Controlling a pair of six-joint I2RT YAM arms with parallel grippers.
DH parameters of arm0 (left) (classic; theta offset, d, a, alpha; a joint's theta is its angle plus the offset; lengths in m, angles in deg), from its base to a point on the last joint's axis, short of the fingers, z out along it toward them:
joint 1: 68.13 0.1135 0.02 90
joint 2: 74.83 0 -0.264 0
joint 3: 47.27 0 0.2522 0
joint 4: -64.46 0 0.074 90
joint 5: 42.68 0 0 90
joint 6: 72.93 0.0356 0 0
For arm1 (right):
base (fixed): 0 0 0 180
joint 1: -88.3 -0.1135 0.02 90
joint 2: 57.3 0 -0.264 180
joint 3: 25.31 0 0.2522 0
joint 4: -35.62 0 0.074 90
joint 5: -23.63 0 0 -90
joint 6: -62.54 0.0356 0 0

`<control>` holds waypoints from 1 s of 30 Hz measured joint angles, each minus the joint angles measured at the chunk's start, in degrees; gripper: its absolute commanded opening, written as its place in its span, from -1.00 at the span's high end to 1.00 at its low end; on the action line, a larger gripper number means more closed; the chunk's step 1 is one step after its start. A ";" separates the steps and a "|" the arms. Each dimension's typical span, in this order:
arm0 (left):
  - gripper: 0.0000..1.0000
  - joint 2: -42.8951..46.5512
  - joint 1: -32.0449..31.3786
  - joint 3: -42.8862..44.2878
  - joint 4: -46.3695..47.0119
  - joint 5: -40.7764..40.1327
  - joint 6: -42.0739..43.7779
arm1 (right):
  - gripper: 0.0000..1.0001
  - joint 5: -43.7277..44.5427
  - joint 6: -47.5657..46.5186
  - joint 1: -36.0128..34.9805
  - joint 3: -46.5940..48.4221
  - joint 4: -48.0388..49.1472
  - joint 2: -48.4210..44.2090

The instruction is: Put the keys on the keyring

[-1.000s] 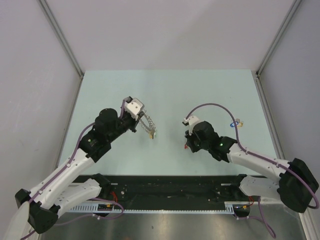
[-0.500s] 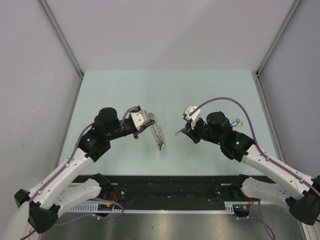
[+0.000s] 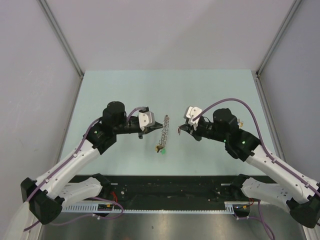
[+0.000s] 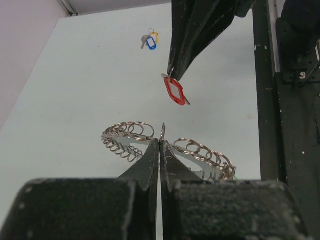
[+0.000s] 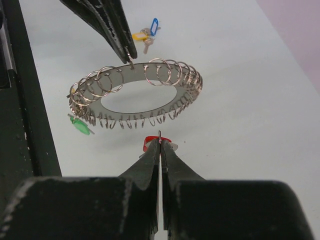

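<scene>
My left gripper (image 4: 160, 142) is shut on the keyring (image 4: 192, 149), a large flat metal ring edged with small wire loops that hangs from its tips above the table (image 3: 164, 131). A green key (image 5: 80, 125) dangles from the ring's low end (image 3: 161, 149). My right gripper (image 5: 160, 141) is shut on the red key (image 5: 150, 143), held in the air. In the left wrist view the red key (image 4: 174, 91) hangs just beyond the ring, apart from it. In the top view the two grippers (image 3: 157, 123) (image 3: 179, 130) face each other with the ring between them.
A blue key and a yellow key (image 3: 235, 122) lie together on the pale green table at the right, behind my right arm; they also show in the left wrist view (image 4: 149, 40) and the right wrist view (image 5: 147, 32). A black rail (image 3: 175, 187) runs along the near edge.
My left gripper has swung right with the keyring, which now hangs between the grippers. My right gripper has risen with the red key and turned left to face the ring.
</scene>
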 measured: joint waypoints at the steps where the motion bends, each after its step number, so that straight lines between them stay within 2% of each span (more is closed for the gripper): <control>1: 0.99 0.07 0.00 -0.15 0.74 0.15 -0.33 | 1.00 -0.44 -0.55 0.00 0.02 0.15 -0.13; 13: 0.99 1.29 0.00 -5.46 7.32 -1.62 -7.02 | 1.00 -5.90 -5.49 0.44 0.02 1.79 0.13; 30: 0.99 -3.91 -1.29 -5.49 10.80 -2.47 -13.92 | 1.00 -6.23 -4.04 0.85 -2.36 4.94 0.81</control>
